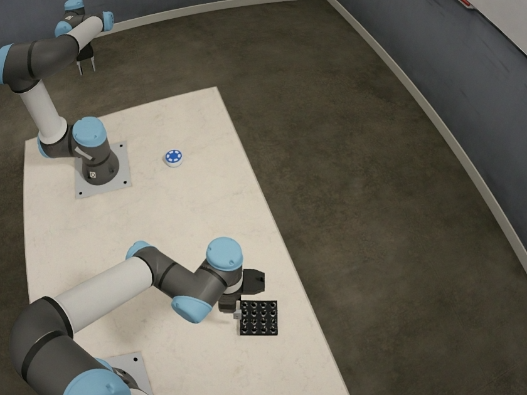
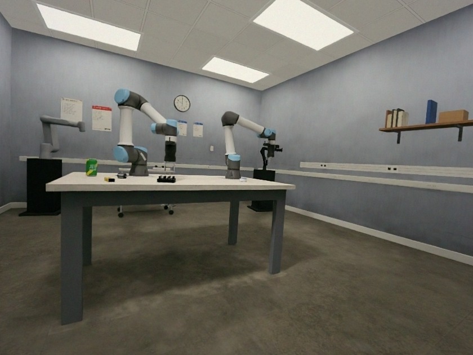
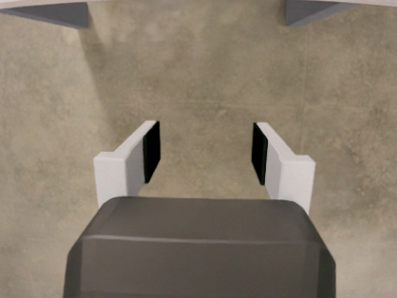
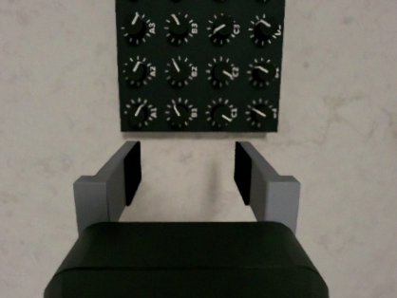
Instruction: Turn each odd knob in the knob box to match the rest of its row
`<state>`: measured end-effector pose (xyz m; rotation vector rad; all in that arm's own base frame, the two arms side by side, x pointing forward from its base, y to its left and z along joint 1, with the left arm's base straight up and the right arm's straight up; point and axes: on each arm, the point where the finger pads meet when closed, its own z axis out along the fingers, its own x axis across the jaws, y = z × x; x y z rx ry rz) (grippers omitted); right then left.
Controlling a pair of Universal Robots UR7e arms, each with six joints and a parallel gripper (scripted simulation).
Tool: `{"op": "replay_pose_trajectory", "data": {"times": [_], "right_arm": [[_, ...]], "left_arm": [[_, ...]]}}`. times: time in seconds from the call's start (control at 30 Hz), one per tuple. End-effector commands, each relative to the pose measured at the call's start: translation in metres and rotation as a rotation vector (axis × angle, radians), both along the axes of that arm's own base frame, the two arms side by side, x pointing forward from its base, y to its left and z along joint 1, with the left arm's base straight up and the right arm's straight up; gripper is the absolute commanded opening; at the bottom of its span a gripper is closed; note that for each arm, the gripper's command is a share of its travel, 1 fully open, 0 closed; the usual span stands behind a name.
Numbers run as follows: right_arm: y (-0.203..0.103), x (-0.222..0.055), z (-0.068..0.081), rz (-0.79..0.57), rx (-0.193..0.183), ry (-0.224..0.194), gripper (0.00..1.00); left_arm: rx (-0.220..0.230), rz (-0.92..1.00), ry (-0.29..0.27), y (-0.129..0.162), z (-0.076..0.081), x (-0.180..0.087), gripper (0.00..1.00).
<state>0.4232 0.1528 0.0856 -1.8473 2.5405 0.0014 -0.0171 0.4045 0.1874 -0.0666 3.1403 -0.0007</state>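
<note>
- See the knob box lying flat on the counter, near the long edge.
- Find the right gripper released, fingers spread and nothing between, above the counter just beside the box's A1–C1 side in the right wrist view.
- Find the left gripper also released and pointing down, off the counter, with floor between the fingers in the left wrist view.
- Read A1, A2 and A3 as pointing up and rightward in the right wrist view; B1, B2 and B3, up and leftward.
- Note knob C3 pointing down-left, unlike C1 and C2, both down-right; so out of line with those two.
- Read roughly up-left for the rightmost three, with exact marks too small to tell.
- Cannot tell the fourth knobs' directions, cut off at the top.
- Spot a blue-and-white round button well apart from the box, and a green can upright on the counter.
</note>
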Motion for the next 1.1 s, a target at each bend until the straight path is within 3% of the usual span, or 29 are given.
{"op": "replay_pose_trajectory", "data": {"times": [0.0, 0.73, 1.07], "right_arm": [[0.000, -0.001, 0.000, 0.001, -0.001, -0.001, 1.00], [-0.004, 0.004, 0.002, -0.107, 0.000, -0.002, 1.00], [-0.010, 0.008, 0.003, -0.306, 0.000, -0.001, 1.00]], "left_arm": [[0.000, 0.004, 0.001, -0.001, 0.000, -0.002, 1.00], [0.000, 0.004, 0.001, -0.001, 0.000, -0.002, 1.00], [0.000, 0.004, 0.001, -0.001, 0.000, -0.002, 1.00]]}}
